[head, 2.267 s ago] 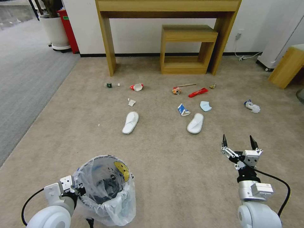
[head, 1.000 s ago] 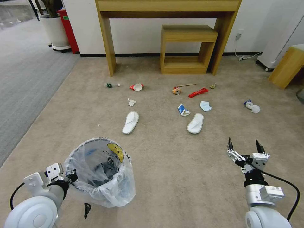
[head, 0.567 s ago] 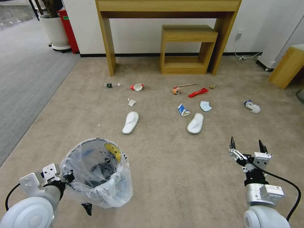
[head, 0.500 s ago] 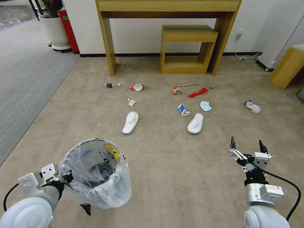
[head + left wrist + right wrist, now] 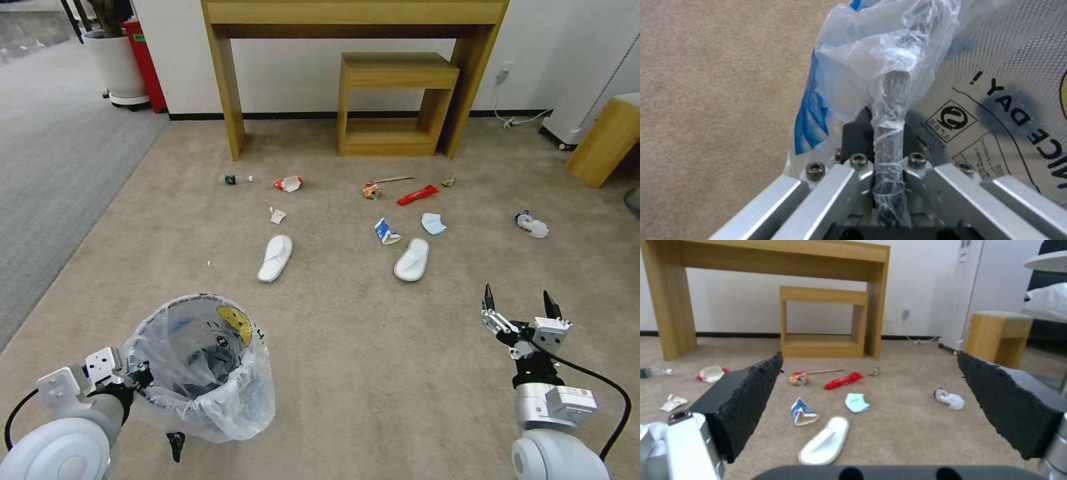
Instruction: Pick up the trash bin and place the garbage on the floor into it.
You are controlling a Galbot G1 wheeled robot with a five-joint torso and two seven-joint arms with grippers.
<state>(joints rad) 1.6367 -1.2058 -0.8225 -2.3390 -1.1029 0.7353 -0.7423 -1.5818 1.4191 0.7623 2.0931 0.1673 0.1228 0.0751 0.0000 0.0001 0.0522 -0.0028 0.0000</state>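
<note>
Trash bin (image 5: 200, 373) rim sits clamped in left claw (image 5: 137, 380); right claw (image 5: 519, 308) gapes apart.

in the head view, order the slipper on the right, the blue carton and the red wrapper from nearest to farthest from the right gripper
From the right gripper:
1. Right slipper, ahead and to its left.
2. Blue carton, just past that slipper.
3. Red wrapper, farthest, near the desk.

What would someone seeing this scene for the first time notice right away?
Probably the trash bin, bag-lined, near the robot's left side, its rim pinched by the left gripper. Next, the garbage strewn over the floor ahead: two white slippers, a red wrapper, a blue-white carton. The right gripper hangs open above bare carpet.
</note>
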